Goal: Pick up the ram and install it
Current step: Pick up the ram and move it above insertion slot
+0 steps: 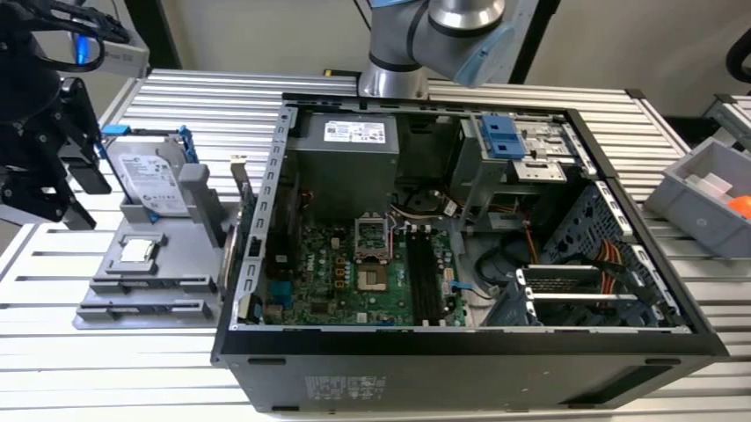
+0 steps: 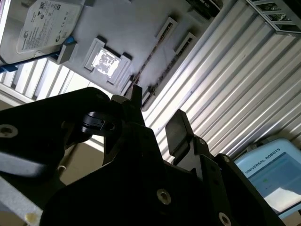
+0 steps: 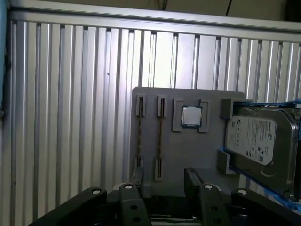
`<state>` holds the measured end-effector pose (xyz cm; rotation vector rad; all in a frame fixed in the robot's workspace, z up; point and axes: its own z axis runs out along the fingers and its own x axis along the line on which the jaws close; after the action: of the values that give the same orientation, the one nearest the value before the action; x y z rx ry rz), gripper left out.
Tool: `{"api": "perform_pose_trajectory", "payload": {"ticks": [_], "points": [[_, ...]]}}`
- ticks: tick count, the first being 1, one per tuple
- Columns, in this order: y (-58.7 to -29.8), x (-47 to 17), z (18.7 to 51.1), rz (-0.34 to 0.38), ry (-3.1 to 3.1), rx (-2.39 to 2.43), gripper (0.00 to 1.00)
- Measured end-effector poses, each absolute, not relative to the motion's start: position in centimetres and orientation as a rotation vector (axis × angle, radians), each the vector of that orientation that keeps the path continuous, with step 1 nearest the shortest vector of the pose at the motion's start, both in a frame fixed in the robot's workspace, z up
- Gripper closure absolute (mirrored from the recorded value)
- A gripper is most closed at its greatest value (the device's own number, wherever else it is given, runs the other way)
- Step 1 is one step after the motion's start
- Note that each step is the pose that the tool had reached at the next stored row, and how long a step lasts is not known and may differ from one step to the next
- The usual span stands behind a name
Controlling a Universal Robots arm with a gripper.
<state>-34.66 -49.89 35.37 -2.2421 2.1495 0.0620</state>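
A ribbed metal table (image 1: 118, 369) of long silvery slats is seen. An open computer case (image 1: 470, 374) is laid on its side near the middle. A grey plastic holder (image 1: 147, 294) is set flat just beside the case, toward the exterior view's left. A grey bin (image 1: 704, 198) is placed near the case, at the exterior view's right edge. In the first wrist view, slats are seen on several sides of the holder.

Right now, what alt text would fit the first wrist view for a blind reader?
An open gripper hangs over a grey holder on a ribbed metal table. The holder carries two thin ram sticks on edge, a square silver chip and a hard drive in a blue frame.
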Motion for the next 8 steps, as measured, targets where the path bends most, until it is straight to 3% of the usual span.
{"api": "perform_pose_trajectory", "payload": {"ticks": [8], "points": [[-49.9,-34.66,34.89,0.062,2.149,-2.242,0.0]]}}
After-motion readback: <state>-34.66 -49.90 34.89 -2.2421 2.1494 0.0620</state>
